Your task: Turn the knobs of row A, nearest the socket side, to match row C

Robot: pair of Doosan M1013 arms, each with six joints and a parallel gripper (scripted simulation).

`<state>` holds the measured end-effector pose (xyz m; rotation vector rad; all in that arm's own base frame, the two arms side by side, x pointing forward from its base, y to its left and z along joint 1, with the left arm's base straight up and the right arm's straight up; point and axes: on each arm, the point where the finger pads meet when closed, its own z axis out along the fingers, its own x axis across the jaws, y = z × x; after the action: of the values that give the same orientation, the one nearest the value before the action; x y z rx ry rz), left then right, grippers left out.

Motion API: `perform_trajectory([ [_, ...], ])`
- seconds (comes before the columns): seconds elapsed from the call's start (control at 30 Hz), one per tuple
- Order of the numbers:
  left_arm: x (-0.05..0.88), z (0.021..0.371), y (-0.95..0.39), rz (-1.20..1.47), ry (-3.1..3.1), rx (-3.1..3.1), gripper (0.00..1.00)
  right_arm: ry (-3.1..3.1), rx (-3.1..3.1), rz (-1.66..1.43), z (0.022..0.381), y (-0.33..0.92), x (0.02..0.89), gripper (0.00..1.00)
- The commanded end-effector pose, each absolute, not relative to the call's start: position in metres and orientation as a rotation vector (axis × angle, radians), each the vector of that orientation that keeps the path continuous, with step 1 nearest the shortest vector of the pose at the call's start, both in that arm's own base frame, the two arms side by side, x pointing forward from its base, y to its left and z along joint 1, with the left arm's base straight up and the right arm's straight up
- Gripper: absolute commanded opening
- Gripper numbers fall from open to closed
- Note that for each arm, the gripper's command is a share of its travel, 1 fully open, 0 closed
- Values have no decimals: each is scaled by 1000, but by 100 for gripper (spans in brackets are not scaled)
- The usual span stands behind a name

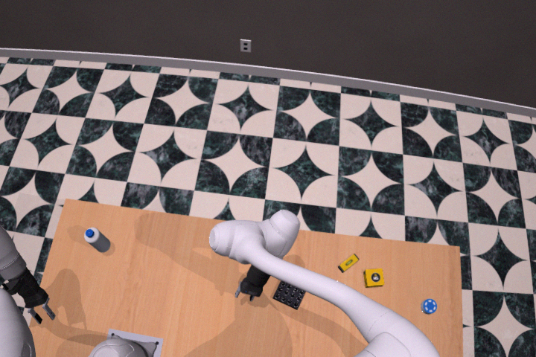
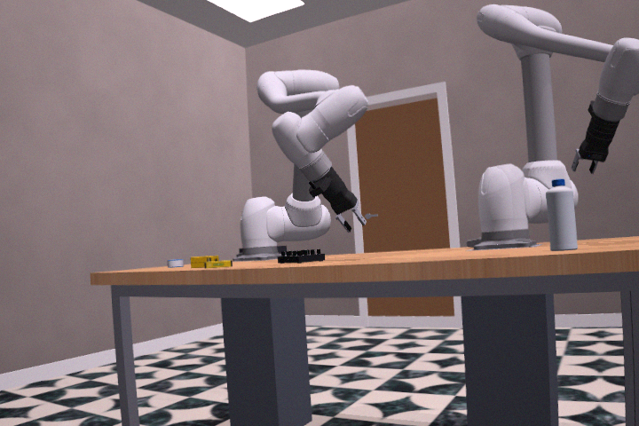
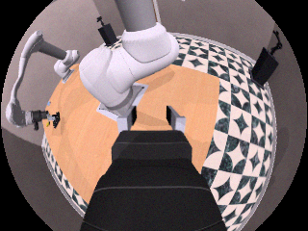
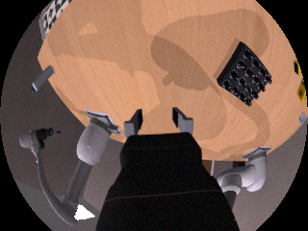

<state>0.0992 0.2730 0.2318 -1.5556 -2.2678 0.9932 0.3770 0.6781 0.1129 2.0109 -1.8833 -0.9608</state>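
Left arm (image 1: 10,251) (image 2: 539,105) (image 3: 130,60) (image 4: 93,144) is bent, wrist up high at the bottle end of the table, left claw (image 1: 45,319) (image 2: 583,169) (image 3: 151,115) (image 4: 58,132) tipped down. Right arm (image 1: 319,282) (image 2: 300,133) (image 3: 19,91) (image 4: 255,175) is folded, wrist angled, right claw (image 1: 244,297) (image 2: 356,226) (image 3: 52,117) (image 4: 158,117) pointing obliquely down, above the table. Both claws: fingers wide apart, nothing between them.

Table (image 1: 171,260) (image 2: 406,267) (image 3: 96,144) (image 4: 115,58) is light wood on a grey frame. Floor (image 1: 304,168) (image 2: 385,401) (image 3: 238,154) is cream and dark green tile. Socket (image 1: 245,45) on the dark wall, brown door (image 2: 400,201) behind the arms. Bottle (image 1: 97,240) (image 2: 561,218) (image 4: 42,79) upright; level (image 1: 348,262) (image 2: 218,264) (image 4: 296,67), tape measure (image 1: 374,277) (image 2: 200,260) (image 4: 302,90) and blue chip (image 1: 429,306) (image 2: 175,263) (image 4: 302,117) at the other end.

Knob box (image 1: 289,295) (image 2: 301,256) (image 3: 57,120) (image 4: 244,73) lies flat on the table, near the right claw but lower and off to one side, between it and the tape measure. Not touching. Well apart from the left claw. In the right wrist view it's ahead of the fingers, picture-right. Knob marks too small to read, can't tell if A matches C.
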Motion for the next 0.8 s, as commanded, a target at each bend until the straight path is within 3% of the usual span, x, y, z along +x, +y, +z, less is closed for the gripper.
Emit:
perform_trajectory([
  [0.0,77,218,288,1031,-2471,-1275,100,-1884,2012,-962,114,679,377,100],
  [0.77,-5,174,317,1155,-2846,-279,100,-1884,2012,-962,114,679,377,100],
])
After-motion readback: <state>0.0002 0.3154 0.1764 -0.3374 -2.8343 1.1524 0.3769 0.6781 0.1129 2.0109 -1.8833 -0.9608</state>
